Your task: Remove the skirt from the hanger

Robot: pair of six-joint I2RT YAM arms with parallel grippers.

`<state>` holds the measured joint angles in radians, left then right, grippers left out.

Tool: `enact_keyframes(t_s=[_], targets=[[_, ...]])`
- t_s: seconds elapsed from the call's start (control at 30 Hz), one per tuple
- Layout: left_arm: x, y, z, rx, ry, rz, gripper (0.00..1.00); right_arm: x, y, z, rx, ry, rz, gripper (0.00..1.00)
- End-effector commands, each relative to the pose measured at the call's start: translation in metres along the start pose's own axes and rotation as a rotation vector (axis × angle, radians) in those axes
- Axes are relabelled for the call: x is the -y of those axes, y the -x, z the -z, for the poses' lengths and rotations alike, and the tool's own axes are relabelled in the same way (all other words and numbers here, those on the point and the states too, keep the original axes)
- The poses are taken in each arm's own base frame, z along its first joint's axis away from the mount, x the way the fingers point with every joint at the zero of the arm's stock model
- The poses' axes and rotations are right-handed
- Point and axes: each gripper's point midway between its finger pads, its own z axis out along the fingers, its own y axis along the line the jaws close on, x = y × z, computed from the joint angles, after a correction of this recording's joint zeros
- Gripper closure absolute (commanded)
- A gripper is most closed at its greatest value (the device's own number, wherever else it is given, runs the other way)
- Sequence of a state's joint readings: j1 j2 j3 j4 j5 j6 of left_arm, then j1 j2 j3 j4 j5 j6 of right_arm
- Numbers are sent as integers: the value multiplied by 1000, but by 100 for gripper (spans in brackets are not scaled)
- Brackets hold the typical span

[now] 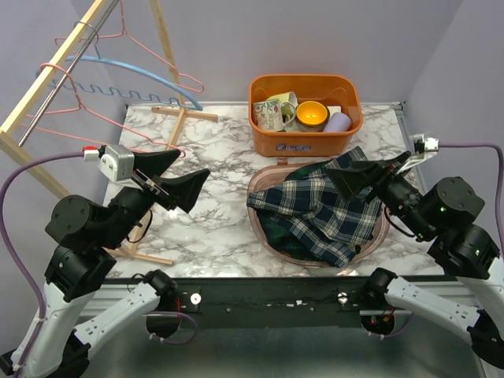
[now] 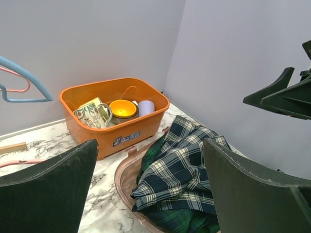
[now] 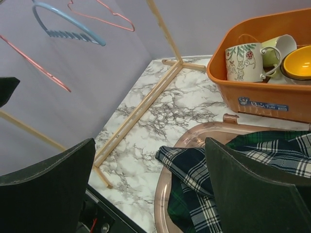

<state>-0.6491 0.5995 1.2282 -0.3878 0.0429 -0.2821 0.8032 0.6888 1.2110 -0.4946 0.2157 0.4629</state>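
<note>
At the near edge, the 2 arms reach out over the marble-patterned counter (image 1: 220, 213). The left pincer (image 1: 176, 178) hangs above the left half of the counter, pointing right toward the tray, its 2 dark fingers spread apart with only air between them. The right pincer (image 1: 364, 175) hangs over the right side of the tray, pointing left, and its fingers are also spread apart and grip nothing. It does not touch the cloth below.

Between the 2 pincers, right of center, sits an oval copper-pink tray (image 1: 266, 230). The skirt (image 1: 315, 209), plaid in dark blue, green and white, lies crumpled in this tray, covering most of it and draping over its far right rim. It is well apart from the hangers.

Just beyond the tray stands an orange bin (image 1: 307, 140). It holds a patterned mug (image 1: 269, 114), a yellow bowl (image 1: 312, 115) and a pale lilac cup (image 1: 339, 122).

At the far left, a wooden rack (image 1: 49, 75) rises from the counter. A blue hanger (image 1: 142, 75) and 2 pink wire hangers (image 1: 63, 87) hang from its rail, against the grey wall.
</note>
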Motion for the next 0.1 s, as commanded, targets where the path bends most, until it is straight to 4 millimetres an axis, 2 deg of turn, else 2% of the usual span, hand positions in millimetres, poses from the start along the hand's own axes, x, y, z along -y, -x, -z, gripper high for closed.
enact_keyframes(t_s=[0.0, 0.07], targets=[[-3, 3, -1, 27, 15, 3, 1, 5, 0, 3, 11, -17, 16, 0], [-3, 3, -2, 27, 13, 0, 1, 7, 0, 3, 12, -25, 17, 0]])
